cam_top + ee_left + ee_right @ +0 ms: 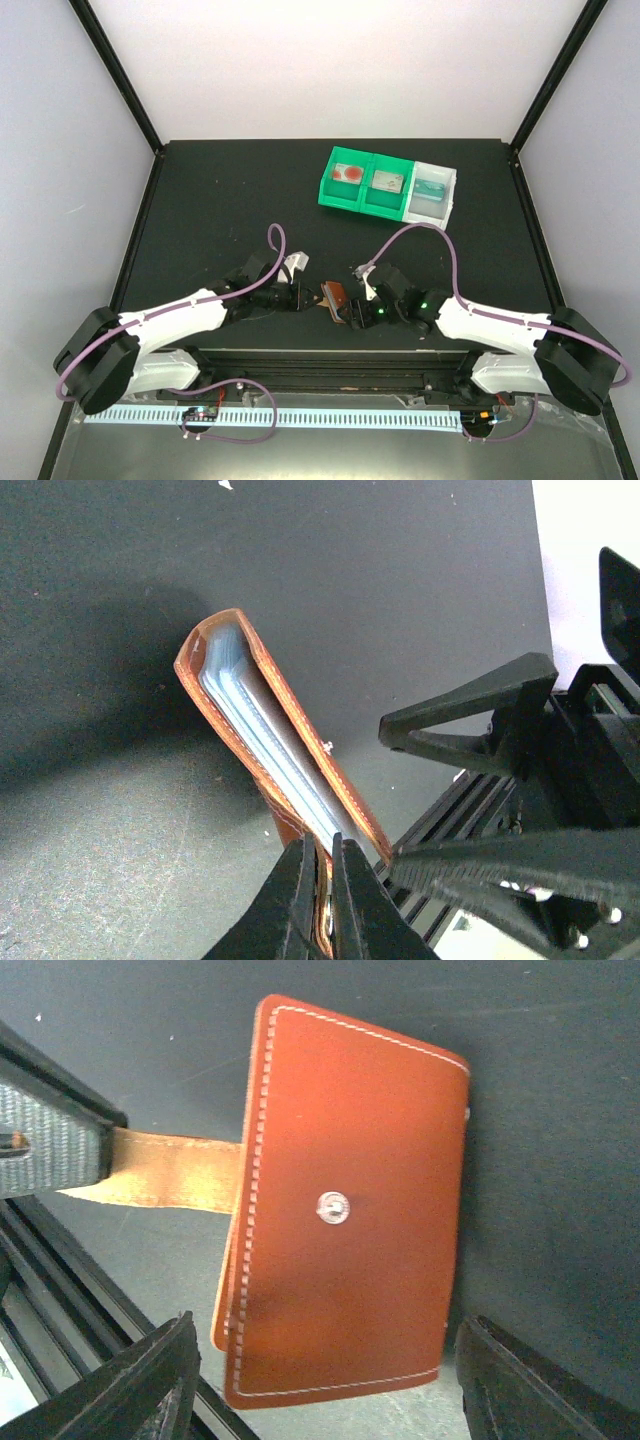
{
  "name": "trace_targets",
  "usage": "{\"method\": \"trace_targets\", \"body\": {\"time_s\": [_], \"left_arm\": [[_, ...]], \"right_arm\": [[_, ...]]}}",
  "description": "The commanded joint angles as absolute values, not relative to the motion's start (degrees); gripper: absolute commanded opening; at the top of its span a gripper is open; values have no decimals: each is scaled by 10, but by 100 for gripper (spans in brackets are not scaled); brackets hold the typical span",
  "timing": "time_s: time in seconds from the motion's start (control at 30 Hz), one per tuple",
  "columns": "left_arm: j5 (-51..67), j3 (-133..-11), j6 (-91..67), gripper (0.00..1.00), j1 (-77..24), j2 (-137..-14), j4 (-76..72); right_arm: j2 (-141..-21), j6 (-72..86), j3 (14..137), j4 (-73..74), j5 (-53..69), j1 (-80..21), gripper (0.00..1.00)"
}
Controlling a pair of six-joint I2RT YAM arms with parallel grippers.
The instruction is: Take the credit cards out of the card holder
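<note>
Leather card holder point(262, 723) edge-up, pinched by left fingers point(292, 905); right fingers point(150, 1385) wide apart, clear both sides.

1. No legible text, brand, number or sign in any view.
2. Card holder point(380, 1140), outer face: plain stitched leather. Its metal snap point(333, 1208) carries no readable mark.
3. Pale strip point(350, 418), nearer the camera than the card holder: tick marks only, digits not resolvable.
</note>
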State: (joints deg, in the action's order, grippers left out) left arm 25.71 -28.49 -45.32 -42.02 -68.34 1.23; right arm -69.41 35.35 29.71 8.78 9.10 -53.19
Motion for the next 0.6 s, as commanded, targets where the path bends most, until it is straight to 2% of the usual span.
{"method": "trace_targets", "body": {"time_s": [0.0,0.27,0.57], "left_arm": [[264,-294,-460,2,-420,-674,4],[258,-294,-457,2,-420,-672,14],[246,-291,-449,2,-420,-674,23]], "right_arm": [[-708,343,324,92,71,-547,72],[-728,342,339,100,44,-548,68],[-708,334,346,139,-7,-547,53]]}}
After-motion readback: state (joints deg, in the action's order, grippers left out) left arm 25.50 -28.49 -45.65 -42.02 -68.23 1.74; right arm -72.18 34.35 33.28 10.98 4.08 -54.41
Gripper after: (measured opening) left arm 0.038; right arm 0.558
